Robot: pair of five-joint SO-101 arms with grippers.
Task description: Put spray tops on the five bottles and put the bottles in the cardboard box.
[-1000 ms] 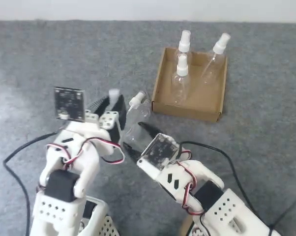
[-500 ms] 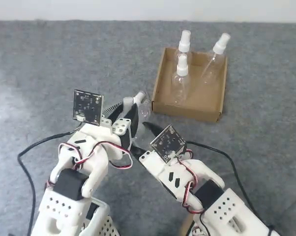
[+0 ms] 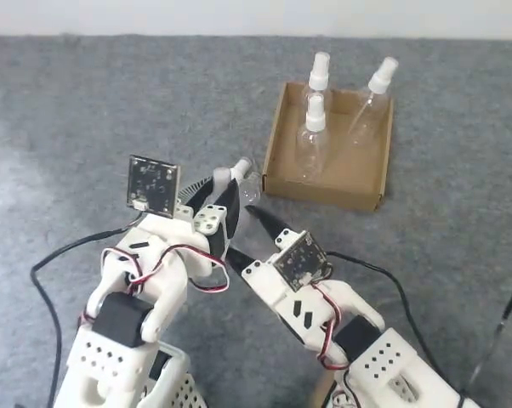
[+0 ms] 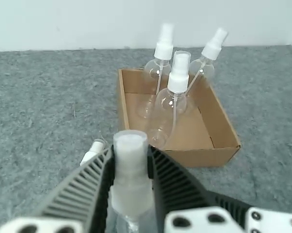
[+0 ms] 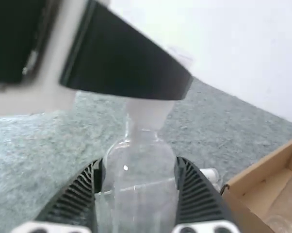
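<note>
The left pincer [image 4: 131,167] pinches a spray top [image 4: 130,143] tight over the clear bottle [image 5: 136,165], which the right pincer [image 5: 137,187] seems to clasp at its body, near the cardboard box [image 3: 324,194].

There are five clear bottles [image 4: 168,104] [image 4: 202,69] [image 4: 152,77] [image 5: 138,170] [image 3: 251,192], five white spray tops [image 4: 177,73], one cardboard box [image 3: 324,189] and two robot arms [image 3: 137,280] [image 3: 324,306].
</note>
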